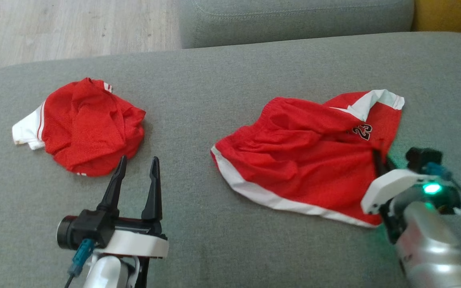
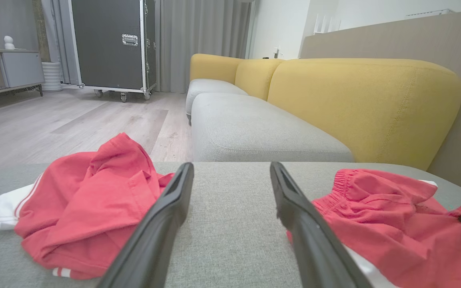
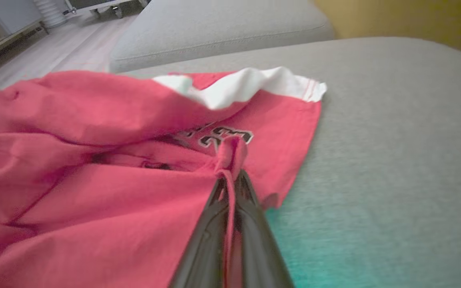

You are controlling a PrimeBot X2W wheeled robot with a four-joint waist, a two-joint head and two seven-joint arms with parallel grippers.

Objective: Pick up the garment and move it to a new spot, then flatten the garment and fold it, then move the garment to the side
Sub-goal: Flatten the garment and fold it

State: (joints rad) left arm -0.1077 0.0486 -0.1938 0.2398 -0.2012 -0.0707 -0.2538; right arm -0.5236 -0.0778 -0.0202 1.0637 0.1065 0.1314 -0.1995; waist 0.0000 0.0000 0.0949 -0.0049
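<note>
My right gripper (image 3: 230, 182) is pinched on a fold of the red shorts (image 1: 302, 160), which lie rumpled on the right of the grey seat cushion (image 1: 214, 76). A crumpled red-and-white garment (image 1: 90, 128) lies well apart to the left, just ahead of my left gripper (image 1: 139, 159), whose fingers are spread and hold nothing. The shorts read "23" (image 3: 224, 137). My left wrist view adds a yellow sofa back (image 2: 358, 104) and a wheeled flight case (image 2: 110, 44).

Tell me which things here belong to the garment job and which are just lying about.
In the job: red shorts numbered 23; right tool, shut on a fold of them; grey cushion under them.
Lying about: crumpled red garment; open left tool; yellow sofa back; black wheeled case.
</note>
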